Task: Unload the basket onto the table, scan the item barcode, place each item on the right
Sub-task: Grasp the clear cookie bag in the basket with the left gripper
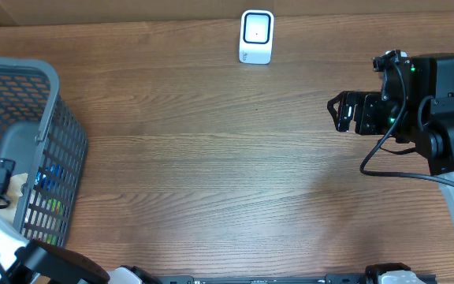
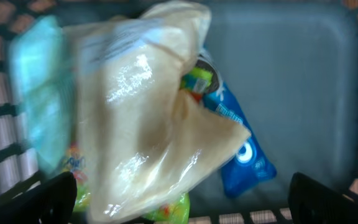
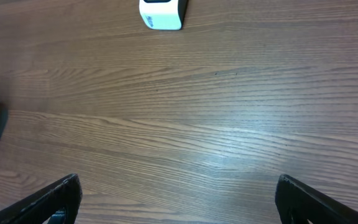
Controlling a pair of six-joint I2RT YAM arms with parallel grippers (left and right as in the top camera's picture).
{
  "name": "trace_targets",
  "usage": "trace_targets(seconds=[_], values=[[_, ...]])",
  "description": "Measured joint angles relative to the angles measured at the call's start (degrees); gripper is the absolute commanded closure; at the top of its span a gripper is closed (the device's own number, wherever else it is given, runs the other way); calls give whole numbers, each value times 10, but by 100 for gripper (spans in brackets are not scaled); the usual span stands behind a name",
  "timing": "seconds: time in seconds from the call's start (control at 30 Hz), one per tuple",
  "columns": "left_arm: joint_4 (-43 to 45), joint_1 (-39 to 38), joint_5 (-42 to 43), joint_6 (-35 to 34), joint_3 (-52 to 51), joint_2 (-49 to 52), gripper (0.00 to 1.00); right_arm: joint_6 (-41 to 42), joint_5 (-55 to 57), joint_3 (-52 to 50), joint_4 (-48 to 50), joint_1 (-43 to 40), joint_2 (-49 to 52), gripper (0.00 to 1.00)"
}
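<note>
Hovering open over a glossy cream plastic bag (image 2: pixel 142 124) in the grey mesh basket (image 1: pixel 14 65) at the left edge of the counter (image 1: pixel 211 173), the left fingers (image 2: pixel 39 199) seem set to pick it, while the right fingers (image 3: pixel 48 199) idle open.

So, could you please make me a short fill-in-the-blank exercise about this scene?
1. The white scanner stands on the wooden ____.
2. The left hand hangs over the inside of the grey ____.
3. A ____ packet lies partly under a pale plastic bag.
4. The right hand is open and holds ____.
Missing words: table; basket; blue; nothing.
</note>
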Motion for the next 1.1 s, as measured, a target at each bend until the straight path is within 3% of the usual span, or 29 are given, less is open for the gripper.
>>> trace_targets(seconds=[0.2,0.23,0.3,0.33,0.43,0.73,1.1], values=[[54,0,16,14,-53,31,1,-1,-2,0,0,0,12,0],[59,0,16,16,-54,42,5,-1,-2,0,0,0,15,0],[62,0,16,17,-54,62,28,-1,-2,0,0,0,19,0],[63,0,16,20,-54,70,52,-1,-2,0,0,0,21,0],[66,0,15,22,-54,84,95,-1,-2,0,0,0,23,0],[12,0,23,24,-35,85,96,-1,-2,0,0,0,23,0],[-184,0,64,47,247,42,96,-1,-2,0,2,0,23,0]])
